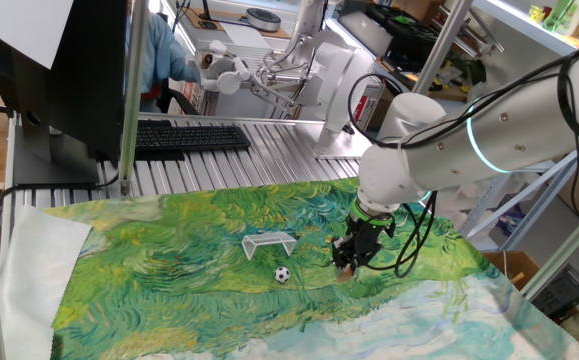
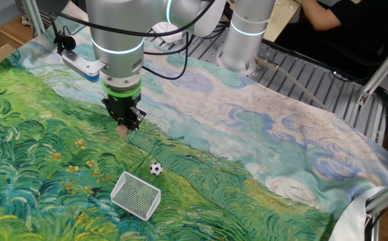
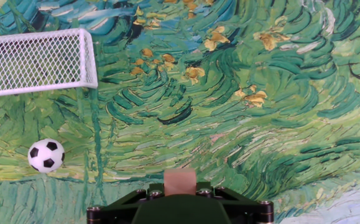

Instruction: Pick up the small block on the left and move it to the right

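The small block [image 3: 180, 182] is a tiny tan cube held between my jaws at the bottom middle of the hand view. My gripper [image 1: 348, 262] is shut on it, low over the painted cloth, to the right of the ball and goal in one fixed view. In the other fixed view the gripper [image 2: 122, 124] points straight down with the block [image 2: 122, 130] at its tip, at or just above the cloth; I cannot tell whether it touches.
A black-and-white toy soccer ball [image 1: 282, 274] [image 3: 46, 155] lies on the cloth, and a white miniature goal frame [image 1: 269, 243] [image 3: 36, 60] stands beside it. A keyboard [image 1: 189, 137] sits on the metal table behind the cloth.
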{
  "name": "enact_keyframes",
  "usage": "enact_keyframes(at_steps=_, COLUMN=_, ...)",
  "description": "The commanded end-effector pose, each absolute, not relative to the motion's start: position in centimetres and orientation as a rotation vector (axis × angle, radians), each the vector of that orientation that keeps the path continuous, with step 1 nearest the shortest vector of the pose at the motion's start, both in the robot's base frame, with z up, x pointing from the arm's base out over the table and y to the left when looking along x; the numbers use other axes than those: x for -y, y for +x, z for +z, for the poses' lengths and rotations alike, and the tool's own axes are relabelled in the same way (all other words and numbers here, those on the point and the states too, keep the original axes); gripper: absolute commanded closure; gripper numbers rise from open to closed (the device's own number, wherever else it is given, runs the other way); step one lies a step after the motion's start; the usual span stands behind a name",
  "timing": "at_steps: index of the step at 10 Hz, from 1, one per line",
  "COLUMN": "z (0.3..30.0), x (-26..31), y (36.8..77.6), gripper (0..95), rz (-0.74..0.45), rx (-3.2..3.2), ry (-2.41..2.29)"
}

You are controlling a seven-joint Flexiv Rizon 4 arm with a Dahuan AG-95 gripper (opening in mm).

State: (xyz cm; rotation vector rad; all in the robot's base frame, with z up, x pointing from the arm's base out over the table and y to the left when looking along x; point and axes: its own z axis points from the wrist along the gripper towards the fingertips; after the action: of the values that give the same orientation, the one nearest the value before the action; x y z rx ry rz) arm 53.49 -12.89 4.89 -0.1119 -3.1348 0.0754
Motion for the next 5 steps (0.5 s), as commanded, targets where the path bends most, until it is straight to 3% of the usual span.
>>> enact_keyframes(at_steps=1, z=4.9, x=12.9, y=53.49, gripper=0.0, rz=0.05, rx=3.135, ry=-0.339)
enact_keyframes(at_steps=2, z=4.91, x=12.9, y=53.48, gripper=0.0, rz=0.05, rx=3.134, ry=-0.349)
enact_keyframes(at_steps=3, z=4.91, x=12.89, y=53.48, gripper=19.0, rz=0.048, rx=3.132, ry=-0.363)
enact_keyframes(at_steps=5, z=4.91, x=12.89, y=53.48, gripper=19.0, rz=0.049, rx=3.124, ry=-0.43)
